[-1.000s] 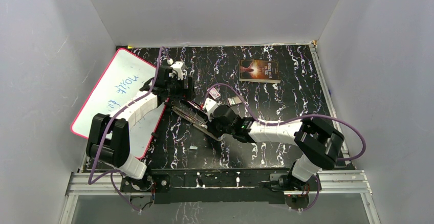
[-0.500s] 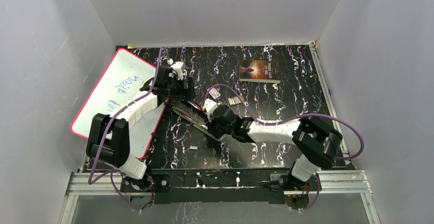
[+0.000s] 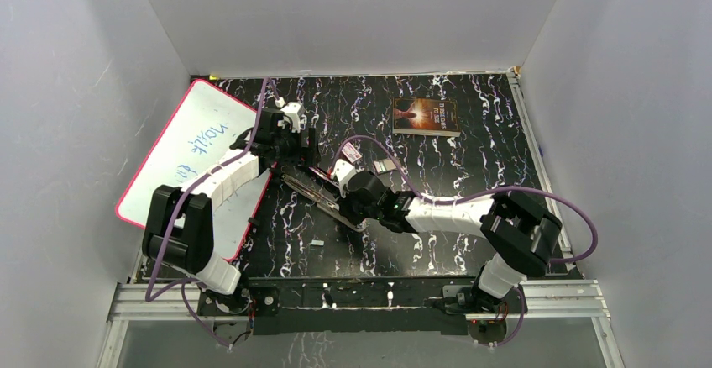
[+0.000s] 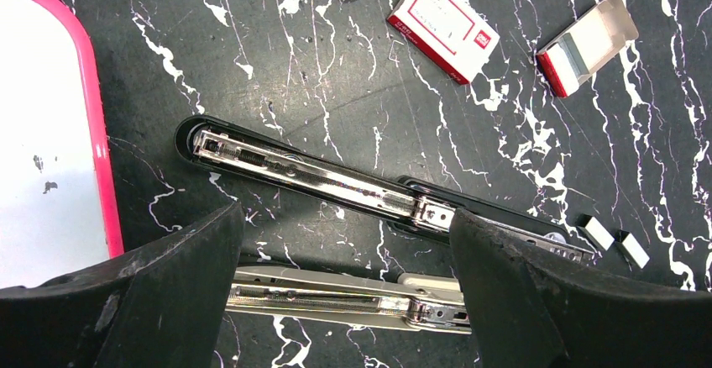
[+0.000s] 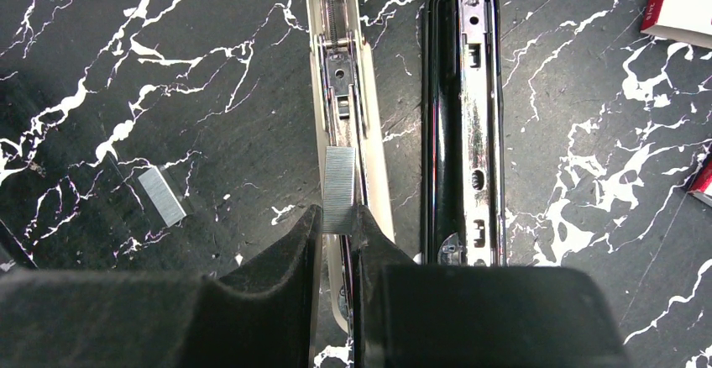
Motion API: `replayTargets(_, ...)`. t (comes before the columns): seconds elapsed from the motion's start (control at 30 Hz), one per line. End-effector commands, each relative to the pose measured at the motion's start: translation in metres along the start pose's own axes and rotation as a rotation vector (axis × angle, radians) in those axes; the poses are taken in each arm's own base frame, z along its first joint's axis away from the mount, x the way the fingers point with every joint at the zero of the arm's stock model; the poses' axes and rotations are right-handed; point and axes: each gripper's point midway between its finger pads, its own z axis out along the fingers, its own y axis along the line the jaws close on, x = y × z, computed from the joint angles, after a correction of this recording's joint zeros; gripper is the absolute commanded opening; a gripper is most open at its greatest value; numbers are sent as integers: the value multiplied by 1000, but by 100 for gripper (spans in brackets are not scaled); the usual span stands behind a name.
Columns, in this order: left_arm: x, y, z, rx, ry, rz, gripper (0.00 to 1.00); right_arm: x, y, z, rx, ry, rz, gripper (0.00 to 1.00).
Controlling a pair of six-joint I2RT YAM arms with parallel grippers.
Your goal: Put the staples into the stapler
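On the black marbled desk point(image 3: 470, 141), a pink-rimmed whiteboard point(image 3: 189, 145) lies at the left and a book point(image 3: 426, 117) at the far side. Near the middle, a black stapler point(image 4: 336, 179) and a cream stapler point(image 5: 340, 74) lie side by side, both hinged open with their metal channels showing. The left claw point(image 4: 346, 233) hangs spread wide above them, gripping nothing. The right claw point(image 5: 336, 217) is pressed onto a staple strip point(image 5: 339, 187), pinching it over the cream stapler's channel; I cannot tell whether they touch. A closed staple box point(image 4: 442, 23) and an opened staple box point(image 4: 588, 44) lie beyond the staplers. A loose strip point(image 5: 161, 195) rests on the desk beside the cream stapler.
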Motion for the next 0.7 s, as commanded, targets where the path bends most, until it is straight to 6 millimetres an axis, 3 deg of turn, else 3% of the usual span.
replayTargets(0.0, -10, -1, -3, 4, -16, 12, 91, -46, 5, -10, -8, -119, -11, 0)
replayTargets(0.67, -10, -1, -2, 2, -14, 15, 91, -33, 3, -2, 6, -72, -8, 0)
